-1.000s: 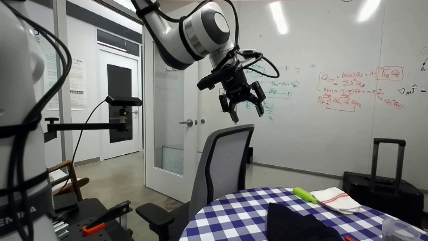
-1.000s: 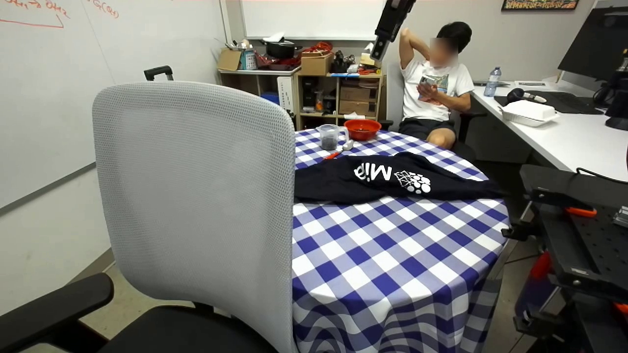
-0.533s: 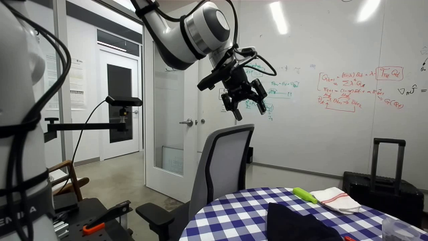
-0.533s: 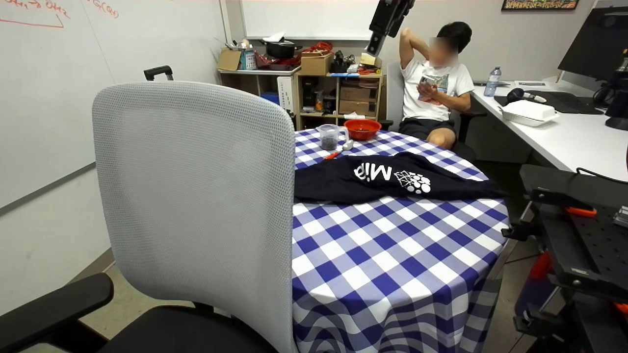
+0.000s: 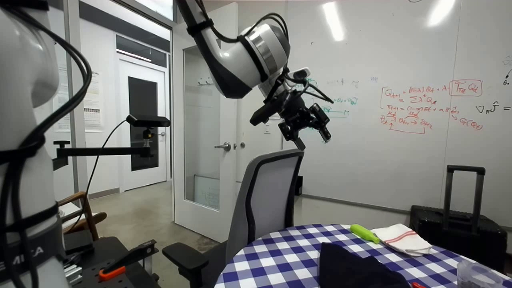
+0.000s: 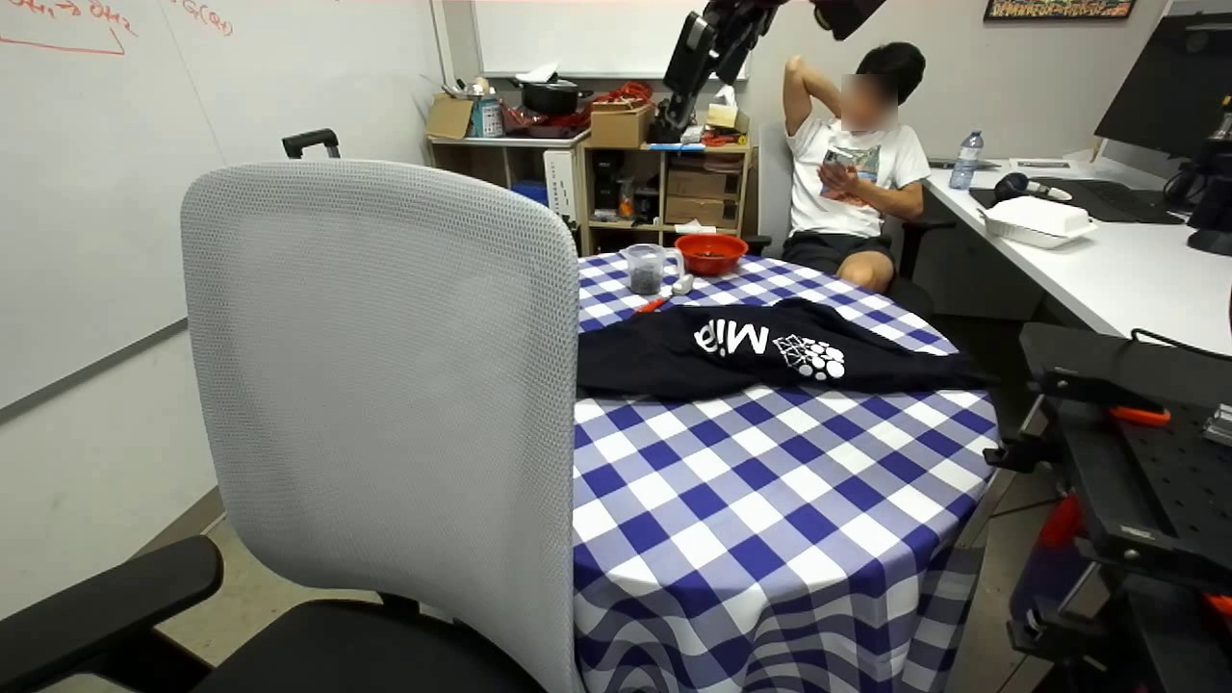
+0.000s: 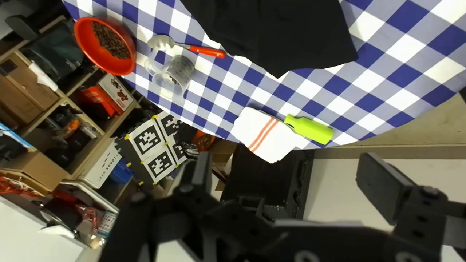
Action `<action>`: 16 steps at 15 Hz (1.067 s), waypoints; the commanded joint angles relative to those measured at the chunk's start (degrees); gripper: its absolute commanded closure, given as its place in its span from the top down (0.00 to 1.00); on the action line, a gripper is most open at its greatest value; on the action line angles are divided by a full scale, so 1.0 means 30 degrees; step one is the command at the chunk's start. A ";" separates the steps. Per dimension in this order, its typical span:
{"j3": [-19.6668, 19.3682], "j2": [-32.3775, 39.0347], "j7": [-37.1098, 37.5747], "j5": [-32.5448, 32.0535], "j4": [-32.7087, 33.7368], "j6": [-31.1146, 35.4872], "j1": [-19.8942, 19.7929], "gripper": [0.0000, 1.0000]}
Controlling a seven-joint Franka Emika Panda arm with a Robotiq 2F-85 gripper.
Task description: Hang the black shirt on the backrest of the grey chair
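Note:
The black shirt lies spread on the checkered table with white lettering and a dotted graphic facing up. Part of it is hidden behind the chair's backrest in that exterior view. One corner shows in an exterior view, and its plain black end is at the top of the wrist view. The grey chair stands beside the table, its backrest bare; it also shows in an exterior view. My gripper is open and empty, high above the table near the backrest's top. Its parted fingers show in the wrist view.
On the table are a red bowl, a clear measuring cup, a red-handled spoon, a white towel and a green-handled tool. A black suitcase stands beyond. A person sits behind the table.
The arm has moved right and a little lower in an exterior view, and the gripper has moved left and lower in an exterior view. The gripper stays open. Shirt and chair have not moved.

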 commanded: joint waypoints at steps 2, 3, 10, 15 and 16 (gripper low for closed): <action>-0.0125 0.4711 0.1020 -0.2113 0.3064 0.1640 0.0060 1.00; -0.0187 0.5635 0.0829 -0.2359 0.3598 0.1820 0.0069 1.00; -0.0848 1.1024 0.0559 -0.4731 0.7627 0.1079 0.0712 1.00; -0.0968 1.4097 0.0038 -0.5895 1.0458 0.0960 0.1057 1.00; -0.1031 1.4700 -0.0104 -0.6055 1.0964 0.0986 0.1110 1.00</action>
